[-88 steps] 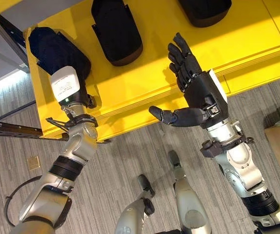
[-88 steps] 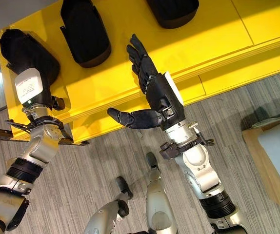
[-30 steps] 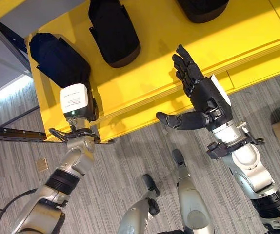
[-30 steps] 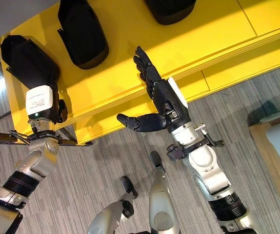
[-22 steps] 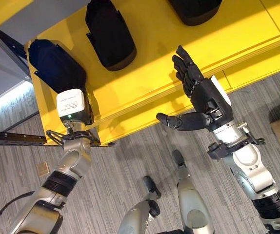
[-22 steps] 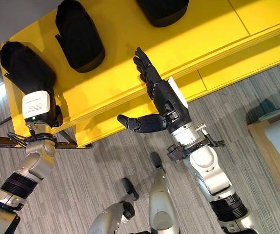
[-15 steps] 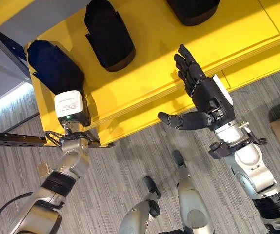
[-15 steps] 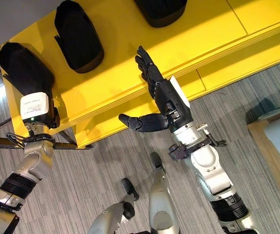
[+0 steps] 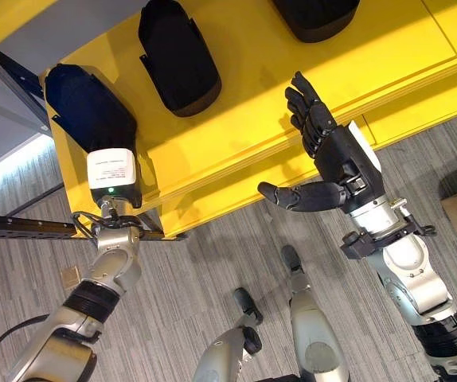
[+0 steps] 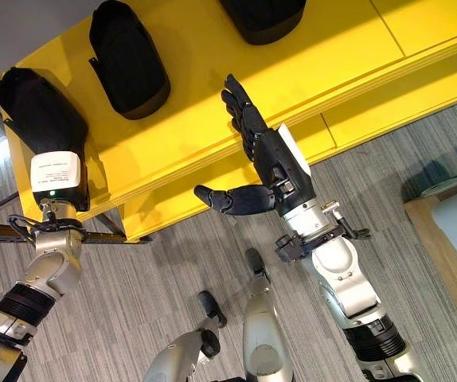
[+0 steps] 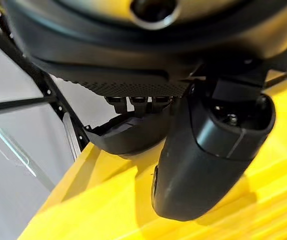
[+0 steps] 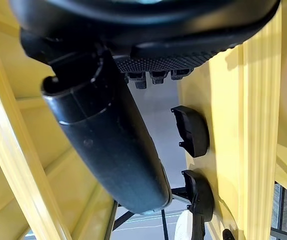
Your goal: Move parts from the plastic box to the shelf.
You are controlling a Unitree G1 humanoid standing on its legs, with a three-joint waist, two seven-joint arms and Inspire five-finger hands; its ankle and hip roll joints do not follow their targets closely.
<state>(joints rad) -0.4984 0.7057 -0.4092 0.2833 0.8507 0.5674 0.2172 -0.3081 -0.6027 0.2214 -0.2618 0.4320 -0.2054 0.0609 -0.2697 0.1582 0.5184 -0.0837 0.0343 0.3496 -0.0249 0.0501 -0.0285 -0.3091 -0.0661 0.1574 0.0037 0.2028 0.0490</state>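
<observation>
Currently the yellow shelf point(image 9: 236, 111) carries 3 black parts lying flat on its top: a part at the left corner point(image 9: 85, 103), a second part further in point(image 9: 177, 56), and a third part cut off at the view's top edge point(image 9: 316, 16). All 3 sit apart from each other, none stacked. The left hand point(image 9: 114, 177) is at the shelf's left corner, right at the near end of the corner part; its white-backed body covers the fingers from above, and in the left wrist view point(image 11: 203, 160) the thumb stands out over the yellow surface with the part's edge just past the fingertips. Contact with the part: cannot tell, but the fingers are fully spread. The right hand point(image 10: 268, 167) hovers over the shelf's front edge, palm side-on, fingers straight and together pointing toward the shelf, thumb spread wide out to the side, holding nothing. At the right edge, on the grey striped floor point(image 9: 212, 263), a corner of a wooden-rimmed box point(image 10: 451, 239) shows; contents not visible.
</observation>
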